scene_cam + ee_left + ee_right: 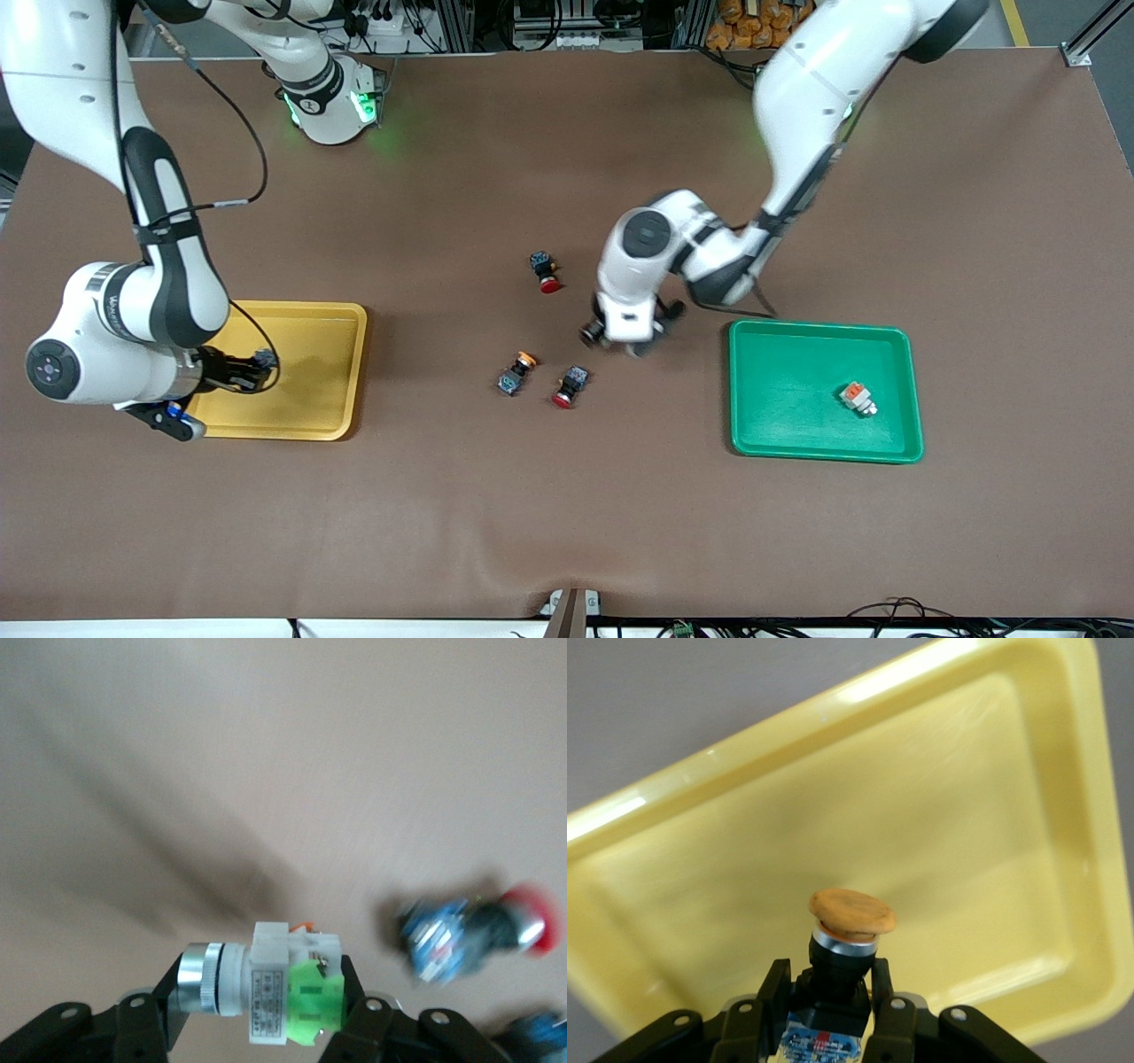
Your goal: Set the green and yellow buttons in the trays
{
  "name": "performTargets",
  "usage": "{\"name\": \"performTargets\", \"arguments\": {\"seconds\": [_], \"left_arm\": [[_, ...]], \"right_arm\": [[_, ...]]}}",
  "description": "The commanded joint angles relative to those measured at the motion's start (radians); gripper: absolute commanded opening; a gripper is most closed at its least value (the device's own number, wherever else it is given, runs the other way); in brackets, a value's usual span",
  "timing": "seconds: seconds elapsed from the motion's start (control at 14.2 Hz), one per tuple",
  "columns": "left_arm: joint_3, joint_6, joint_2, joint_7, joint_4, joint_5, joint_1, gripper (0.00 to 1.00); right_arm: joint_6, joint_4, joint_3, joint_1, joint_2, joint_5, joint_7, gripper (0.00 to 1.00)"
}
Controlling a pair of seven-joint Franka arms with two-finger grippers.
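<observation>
My right gripper is shut on a dark-bodied button with an orange-yellow cap and holds it over the yellow tray. The tray fills the right wrist view. My left gripper is shut on a pale grey button with a green block and holds it over the table between the loose switches and the green tray. A grey button with an orange block lies in the green tray. Another dark button with an orange-yellow cap lies mid-table.
Two dark switches with red caps lie mid-table. One is beside the orange-capped button. The other is farther from the front camera. One red-capped switch shows blurred in the left wrist view.
</observation>
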Motion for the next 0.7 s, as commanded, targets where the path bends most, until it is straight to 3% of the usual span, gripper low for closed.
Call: {"name": "performTargets", "arguments": {"seconds": [0.0,0.07,0.14,0.21,0.35,0.63], "left_arm": [[-0.004,-0.001,-0.029,0.134,0.002,0.021,0.090,0.00],[-0.004,-0.010,-0.033,0.214,-0.005,0.021,0.144,0.00],[-0.004,-0.056,-0.042,0.298,-0.007,0.023,0.193,0.00],[-0.004,-0.116,-0.044,0.377,-0.009,0.021,0.230,0.00],[-0.004,-0.188,-0.044,0.471,-0.016,0.023,0.305,0.00],[-0.004,-0.228,-0.062,0.508,-0.044,0.024,0.430,0.00]], "right_arm": [[0.041,-0.022,0.020,-0.052,0.014,-0.009,-0.070,0.06],[0.049,-0.022,0.019,-0.054,0.019,-0.011,-0.070,0.26],[0.051,-0.021,0.020,-0.054,0.022,-0.011,-0.068,0.78],[0.052,-0.019,0.020,-0.055,0.022,-0.011,-0.068,0.83],[0.051,-0.016,0.020,-0.057,0.020,-0.009,-0.067,0.84],[0.035,-0.007,0.022,-0.040,0.009,-0.005,-0.045,0.84]]}}
